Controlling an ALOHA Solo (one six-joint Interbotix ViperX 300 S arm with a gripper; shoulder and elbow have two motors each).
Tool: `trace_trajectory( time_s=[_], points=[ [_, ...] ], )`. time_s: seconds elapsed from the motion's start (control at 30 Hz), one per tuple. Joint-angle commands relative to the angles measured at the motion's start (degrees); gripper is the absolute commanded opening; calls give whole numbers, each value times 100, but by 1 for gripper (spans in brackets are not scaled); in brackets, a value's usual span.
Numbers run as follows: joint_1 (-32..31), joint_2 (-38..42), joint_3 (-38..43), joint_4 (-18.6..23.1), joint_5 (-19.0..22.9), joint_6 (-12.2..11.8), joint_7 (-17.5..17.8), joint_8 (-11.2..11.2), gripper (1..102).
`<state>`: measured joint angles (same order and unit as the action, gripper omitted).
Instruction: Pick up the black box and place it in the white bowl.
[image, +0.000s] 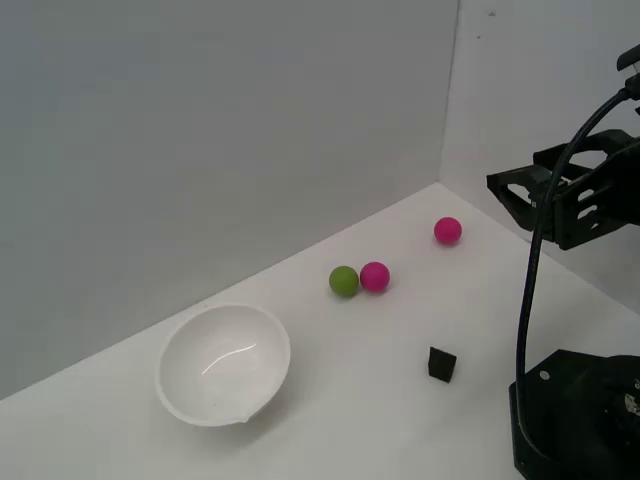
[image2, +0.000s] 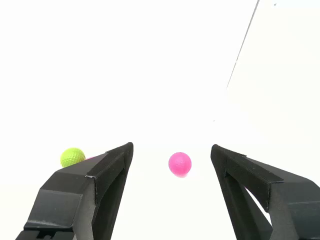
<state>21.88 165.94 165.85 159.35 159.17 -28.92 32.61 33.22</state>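
The tool (image: 510, 195) hangs in the air above the white desk (image: 400, 400) at the exterior view's right, its jaws spread wide with nothing between them. In the wrist view the two dark fingers (image2: 107, 170) stand well apart, and a pink ball (image2: 180, 163) shows on the desk in the open gap ahead of the tool (image2: 172, 150), touching neither finger. That same lone pink ball (image: 447, 230) lies on the desk close below and just ahead of the tool. Farther out from the tool, a green ball (image: 343, 281) and a second pink ball (image: 375, 276) sit side by side, touching or nearly so; in the wrist view the green ball (image2: 72, 157) peeks past the outer edge of one finger. The black box (image: 442, 364) rests on the desk well below the tool and back toward the robot base (image: 580, 415), apart from all three balls and out of the wrist view. The white bowl (image: 224, 365) sits farthest from the tool, beyond the paired balls, upright so that its opening faces up, and nothing shows inside it.
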Motion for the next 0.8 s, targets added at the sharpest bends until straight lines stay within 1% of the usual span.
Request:
trace_trajectory(
  time_s=[0.0, 0.2, 0.37, 0.53, 0.63, 0.77],
  points=[
    [-492, 422, 448, 18, 9, -53, 62, -18, 82],
    [-510, 475, 510, 18, 9, -53, 62, -26, 81],
    [-589, 422, 448, 18, 9, -44, 70, -26, 76],
    [-668, 360, 378, -35, -35, -53, 70, -26, 76],
    [-809, 149, 167, -132, -132, -53, 158, -62, 76],
    [-1266, -352, -343, -264, -255, -53, 281, -79, 76]
  ],
)
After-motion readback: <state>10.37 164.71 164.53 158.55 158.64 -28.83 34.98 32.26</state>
